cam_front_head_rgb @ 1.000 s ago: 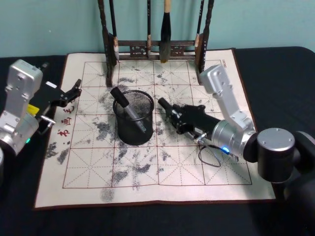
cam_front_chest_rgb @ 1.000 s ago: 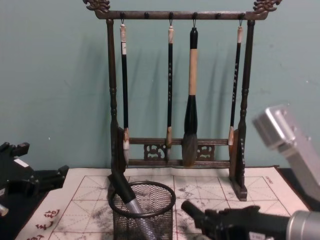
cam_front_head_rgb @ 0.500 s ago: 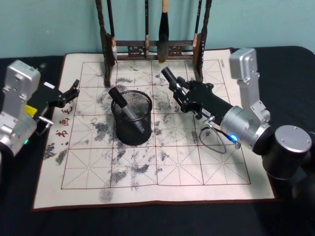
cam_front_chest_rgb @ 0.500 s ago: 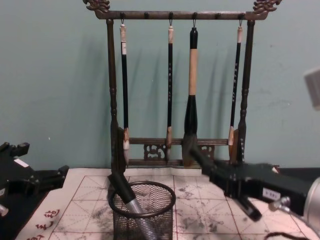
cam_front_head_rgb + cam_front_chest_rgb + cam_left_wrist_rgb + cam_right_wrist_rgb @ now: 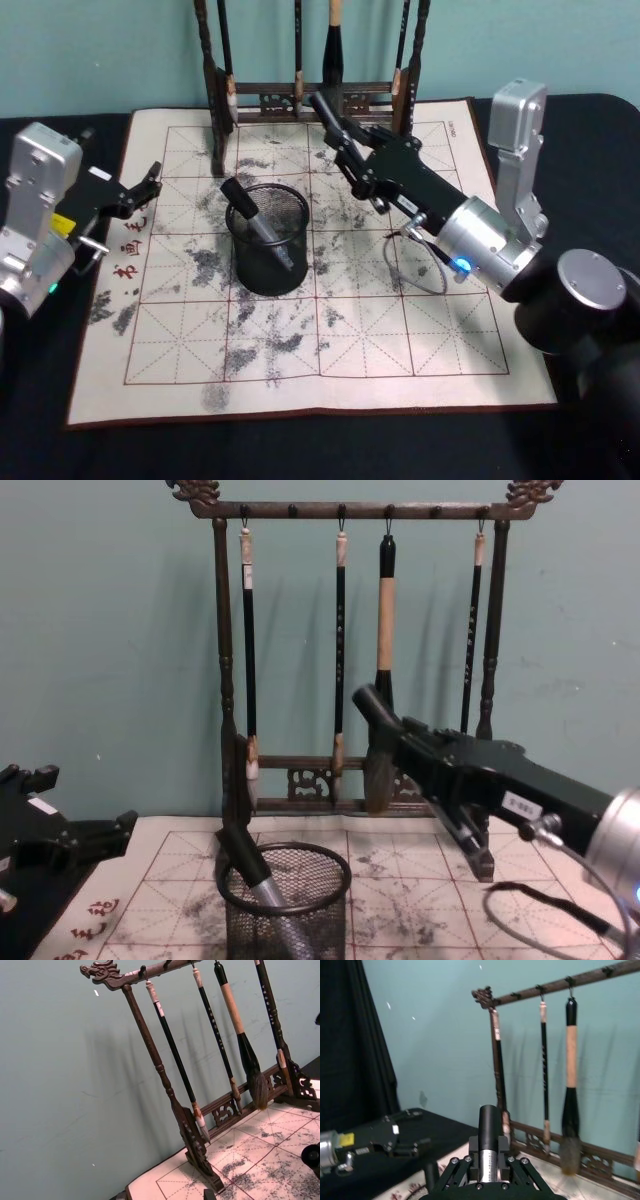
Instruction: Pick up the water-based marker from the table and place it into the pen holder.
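Head view: right gripper (image 5: pixel 342 138) clamped on marker (image 5: pixel 322 105), whose long axis runs on ahead of it toward rack (image 5: pixel 270 100); holder (image 5: pixel 265 265) sits below, to gripper's left, left gripper (image 5: pixel 150 180) parked beyond it.

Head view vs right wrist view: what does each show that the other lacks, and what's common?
Head view: the pen holder and the whole grid of the mat. Right wrist view: the top bar of the brush rack, with its hooks. Both: the right gripper shut on a marker, the left gripper parked by the mat's left edge, the hanging brushes.
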